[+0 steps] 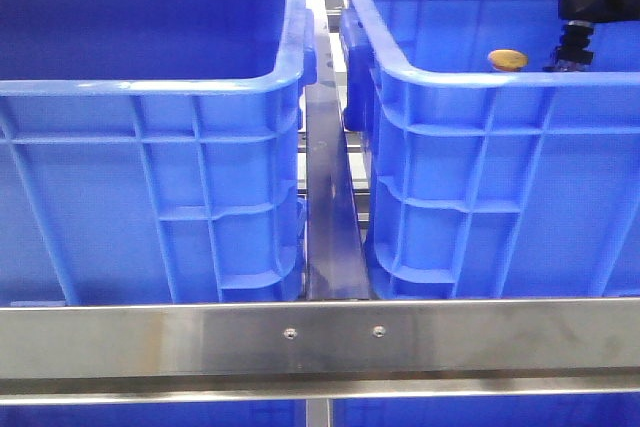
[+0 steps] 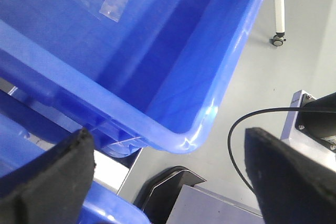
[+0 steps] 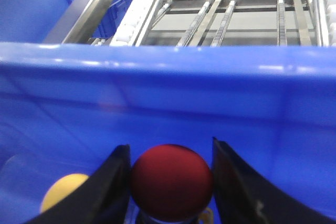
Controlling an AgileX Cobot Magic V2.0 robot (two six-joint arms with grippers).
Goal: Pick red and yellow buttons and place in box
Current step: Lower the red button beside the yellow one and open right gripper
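Right gripper [image 3: 170,182] inside right blue crate [image 1: 500,147], fingers clamped on red button [image 3: 171,182]. Yellow button [image 1: 507,59] just beside it, near crate's front wall. Left gripper [image 2: 168,177] spread apart, holding nothing, above corner of left blue crate [image 1: 150,147].

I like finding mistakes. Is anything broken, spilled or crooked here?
Nothing stands out. Both blue crates sit upright and whole on the metal frame. The right claw holds the red button neatly between its fingers, the yellow button beside it.
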